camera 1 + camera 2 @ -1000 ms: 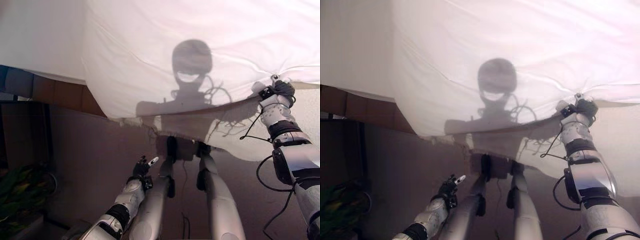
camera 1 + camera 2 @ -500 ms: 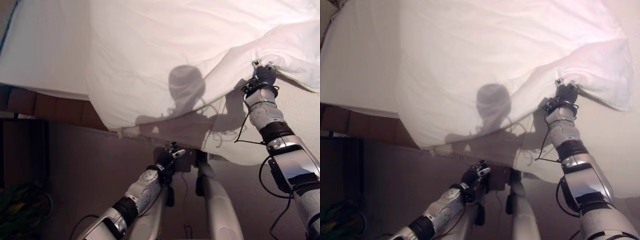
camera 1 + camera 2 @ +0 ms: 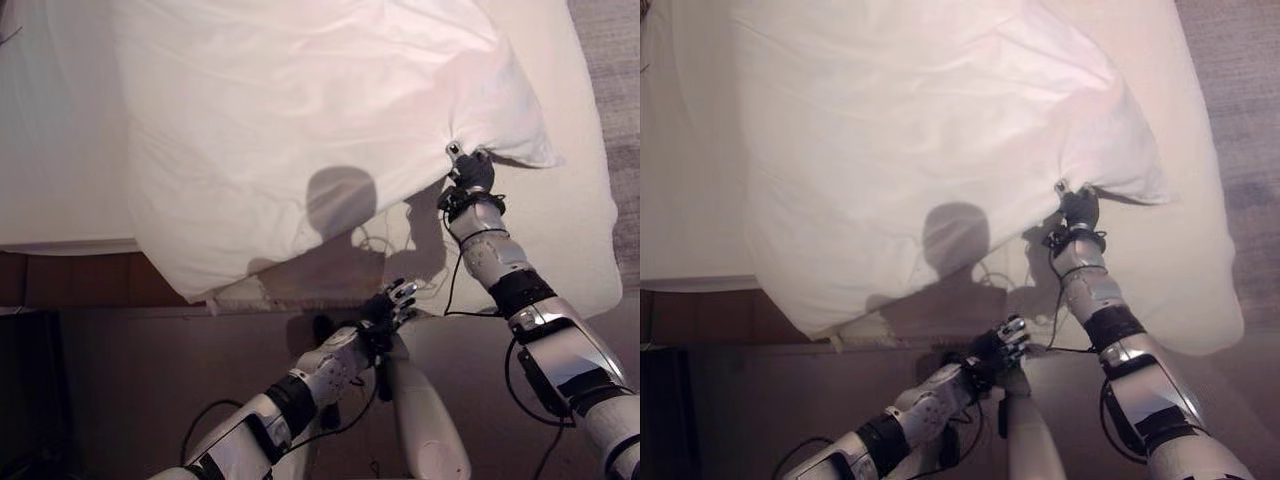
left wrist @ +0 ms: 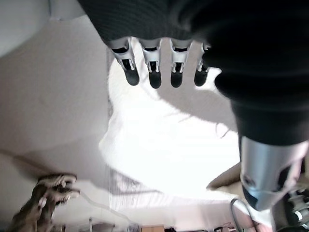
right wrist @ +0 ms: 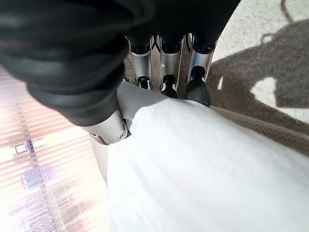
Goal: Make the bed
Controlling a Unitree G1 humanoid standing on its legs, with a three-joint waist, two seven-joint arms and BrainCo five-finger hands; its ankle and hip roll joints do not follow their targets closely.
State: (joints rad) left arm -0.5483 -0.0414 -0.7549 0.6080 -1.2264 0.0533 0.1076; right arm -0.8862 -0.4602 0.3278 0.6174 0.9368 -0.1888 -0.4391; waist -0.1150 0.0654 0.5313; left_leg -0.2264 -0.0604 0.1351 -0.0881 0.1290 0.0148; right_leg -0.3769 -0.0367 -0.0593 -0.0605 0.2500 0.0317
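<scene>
My right hand (image 3: 472, 176) pinches the near edge of the white duvet (image 3: 300, 130), thumb and fingers (image 5: 198, 87) closed on the cloth, raised over the bed (image 3: 570, 230). The duvet spreads across the mattress and overhangs its near edge. My left hand (image 3: 385, 305) hangs below that edge, fingers (image 4: 154, 72) relaxed, empty.

No readable text, labels, numbers or signs anywhere. White duvet (image 3: 300, 120) plain, unprinted. Bed (image 3: 570, 230) sheet plain too. Floor (image 3: 120, 380) unmarked. Nothing legible on hands.
</scene>
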